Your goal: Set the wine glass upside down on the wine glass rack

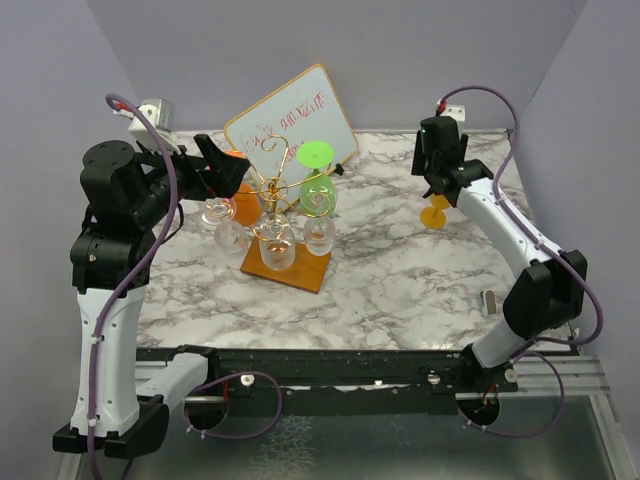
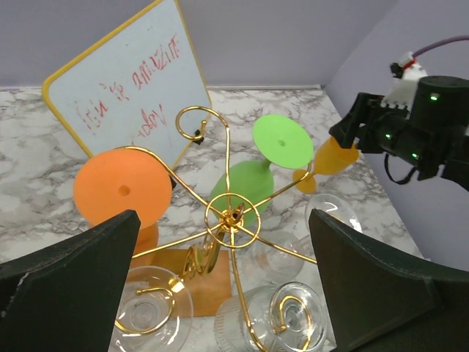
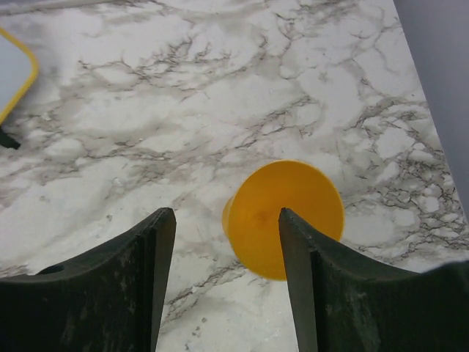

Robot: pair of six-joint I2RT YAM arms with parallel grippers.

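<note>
Fingers of the right gripper [image 3: 226,216] stand wide apart. The yellow wine glass [image 3: 293,213] sits just beyond them, partly behind one finger. Bare table [image 3: 220,88] shows between it and the other finger, so nothing is clamped. It is the only yellow glass: opaque, with a round face toward the wrist camera and a thin stem and small foot visible from the other views. Well off to that gripper's left, the left gripper [image 2: 223,216] hangs even wider open and empty directly above the single wine glass rack [image 2: 231,214], gold spirals on a wooden base. Foot-up on its arms are one orange glass [image 2: 123,189], one green glass [image 2: 282,141] and, as far as I can count, three clear glasses [image 2: 150,304]. One whiteboard [image 2: 124,88] leans beyond the rack.
</note>
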